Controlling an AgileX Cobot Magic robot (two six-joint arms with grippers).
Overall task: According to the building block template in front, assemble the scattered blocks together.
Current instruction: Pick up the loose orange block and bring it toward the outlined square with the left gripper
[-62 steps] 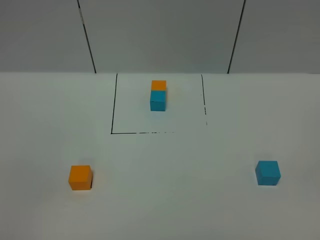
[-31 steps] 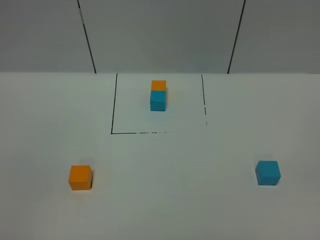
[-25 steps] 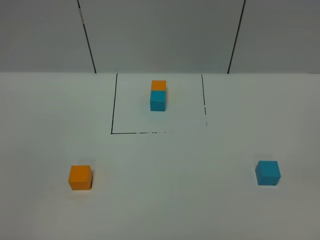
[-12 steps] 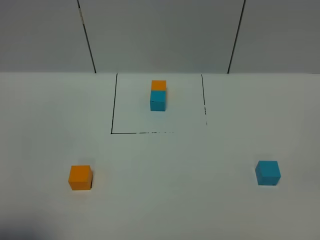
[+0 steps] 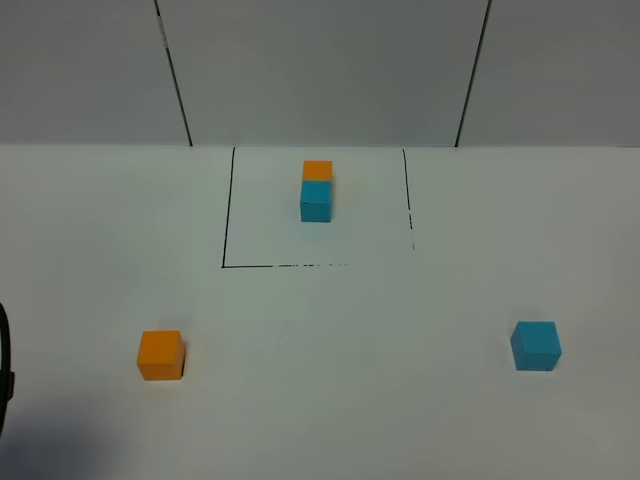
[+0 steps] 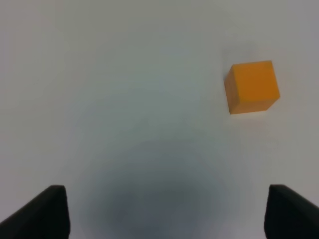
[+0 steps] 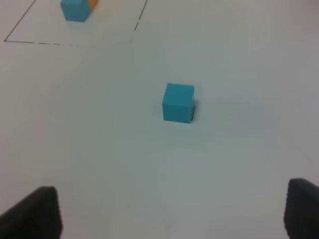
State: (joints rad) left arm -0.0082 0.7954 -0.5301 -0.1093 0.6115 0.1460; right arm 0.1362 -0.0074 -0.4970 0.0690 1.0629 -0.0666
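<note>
The template stands inside a black-outlined square (image 5: 228,262) at the back: an orange block (image 5: 317,170) directly behind a blue block (image 5: 316,201). A loose orange block (image 5: 160,355) lies at the front left, and a loose blue block (image 5: 536,345) at the front right. In the left wrist view my left gripper (image 6: 169,215) is open and empty, with the orange block (image 6: 251,87) ahead of it and apart. In the right wrist view my right gripper (image 7: 169,211) is open and empty, with the blue block (image 7: 178,102) ahead of it and apart.
A dark part of the left arm (image 5: 4,372) shows at the left edge of the white table (image 5: 340,400). A grey wall with two dark seams stands behind the table. The template's blue block (image 7: 76,9) also shows far off in the right wrist view.
A dark part of the left arm has come into the exterior view at the left edge, with a shadow at the bottom left. No block has moved.
</note>
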